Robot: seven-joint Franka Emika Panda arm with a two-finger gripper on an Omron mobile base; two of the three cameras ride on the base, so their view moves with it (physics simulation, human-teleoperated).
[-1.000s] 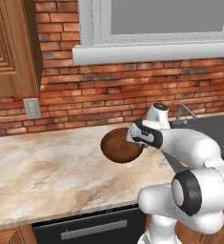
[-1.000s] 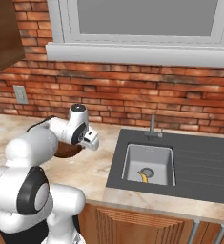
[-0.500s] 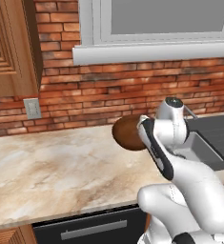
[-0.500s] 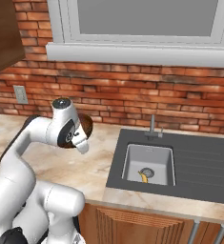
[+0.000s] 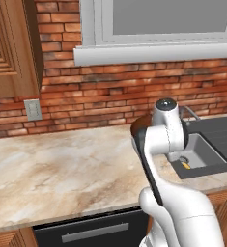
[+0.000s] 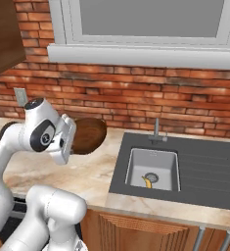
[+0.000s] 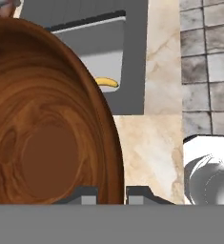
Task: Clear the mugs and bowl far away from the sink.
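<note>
Brown oak-toned cabinet doors [image 5: 11, 48] with grooved panels hang at the far left, above a pale wall socket [image 5: 33, 109] set in rough red brick [image 5: 105, 96]. Below runs the beige marbled stone counter [image 5: 52, 169], smooth and glossy, with a black oven front [image 5: 91, 230] under its edge.

Next comes the wide round dark brown wooden bowl [image 6: 88, 136]. I hold it in the air above the counter, just left of the sink, tipped onto its side rather than sitting level. Its grain swirls in lighter and darker rings around a flat circular foot, plain in the hand view [image 7: 46, 133]. My gripper [image 7: 110, 194] is clamped together on the bowl's rim, one dark fingertip on either side of the thin wall.

Right of the bowl lies the square grey sink [image 6: 153, 169], sunk in a matte dark grey surround with a ridged drainboard [image 6: 209, 169] and a slim grey metal faucet [image 6: 156, 131] at the back. A small yellow banana [image 6: 147, 181] curves across the basin floor beside the drain. Above, a white-framed window [image 6: 146, 29] with a thick sill spans the brick.
</note>
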